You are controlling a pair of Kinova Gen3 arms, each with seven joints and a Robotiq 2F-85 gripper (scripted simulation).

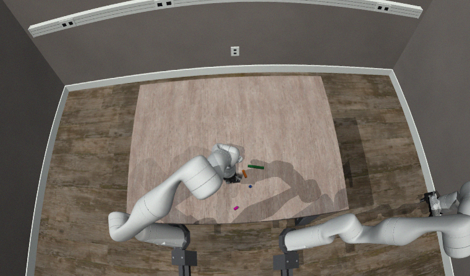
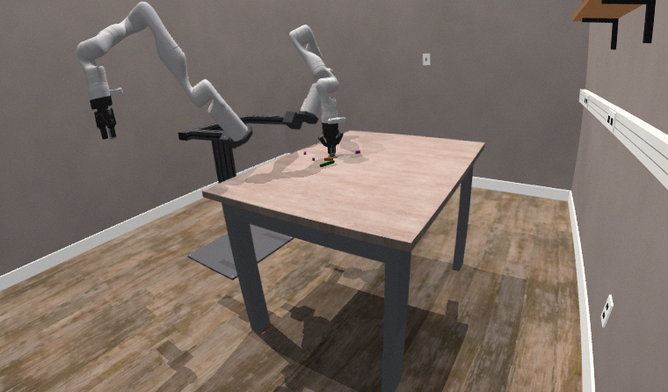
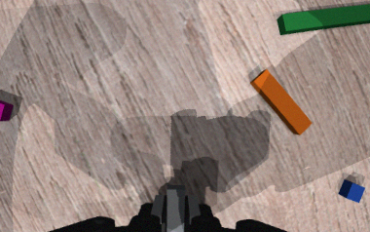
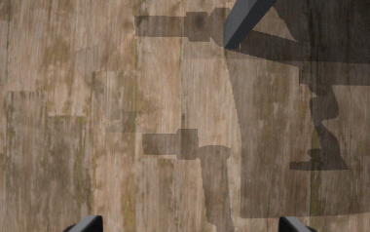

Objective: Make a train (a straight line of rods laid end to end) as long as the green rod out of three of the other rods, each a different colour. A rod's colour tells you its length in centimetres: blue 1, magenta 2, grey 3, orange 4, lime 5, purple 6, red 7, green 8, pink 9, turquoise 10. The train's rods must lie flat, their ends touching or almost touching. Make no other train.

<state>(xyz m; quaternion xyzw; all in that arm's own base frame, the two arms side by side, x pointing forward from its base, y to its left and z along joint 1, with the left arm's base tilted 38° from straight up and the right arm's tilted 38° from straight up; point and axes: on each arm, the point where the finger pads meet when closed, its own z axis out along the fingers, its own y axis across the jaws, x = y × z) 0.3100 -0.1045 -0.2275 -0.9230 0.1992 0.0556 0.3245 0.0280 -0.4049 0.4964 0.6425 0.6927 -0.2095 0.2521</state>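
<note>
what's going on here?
The left hand is down at the table, looking closed on the grey rod. The orange rod, blue rod and green rod lie apart nearby; no train is visible. The right hand is open, off to the side above the floor.

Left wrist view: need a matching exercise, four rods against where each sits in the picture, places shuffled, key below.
Rods
1. green rod
2. grey rod
3. blue rod
4. orange rod

Places
A. bottom centre, between the fingers of the left claw
B. right of centre, lying at a slant
C. top right, cut off by the picture's edge
D. lower right, below the slanted rod

Pairs: 1-C, 2-A, 3-D, 4-B
</note>
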